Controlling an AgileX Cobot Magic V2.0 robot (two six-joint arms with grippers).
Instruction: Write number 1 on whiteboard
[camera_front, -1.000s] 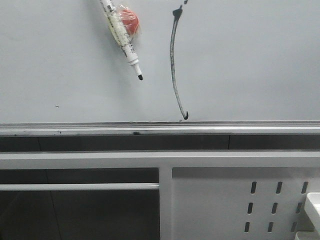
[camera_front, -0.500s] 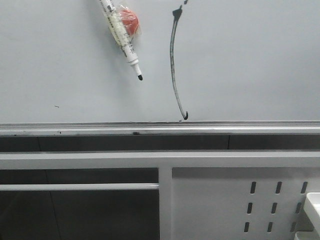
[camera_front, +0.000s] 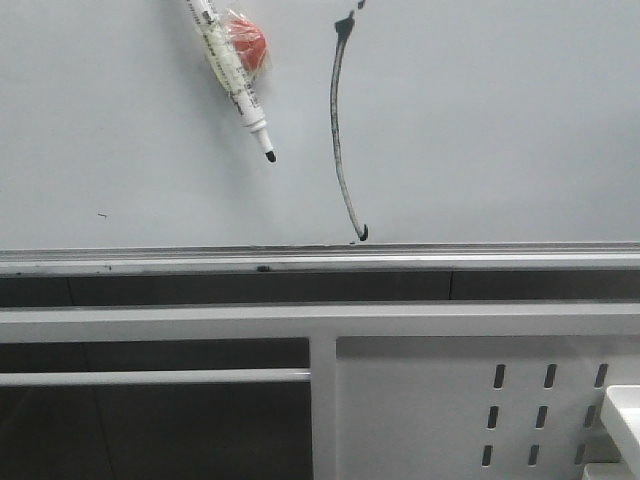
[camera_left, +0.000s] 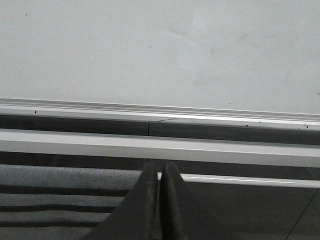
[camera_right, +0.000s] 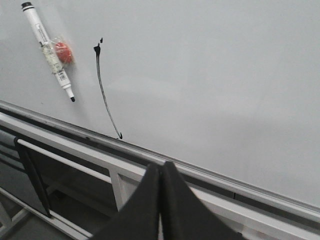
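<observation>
One stroke, the number 1 (camera_front: 337, 130), stands on the whiteboard (camera_front: 500, 120) in the front view: long, thin, slightly bowed, dark blot at its top, small hook at its lower end just above the silver rail (camera_front: 320, 260). A white marker pen (camera_front: 228, 75) sits tilted on the board to the left of the stroke, black tip down, with a red round piece (camera_front: 247, 47) wrapped against its barrel. Below the rail sits a white perforated panel (camera_front: 480, 400). No gripper shows in this view.

Left wrist view: left gripper (camera_left: 159, 200), fingers pressed together, holding nothing, facing bare whiteboard (camera_left: 160, 50) above the rail.

Right wrist view: right gripper (camera_right: 160, 200), fingers together, empty, well apart from the board. The number 1 (camera_right: 104, 90) lies beside the marker pen (camera_right: 48, 50), not touching it.
</observation>
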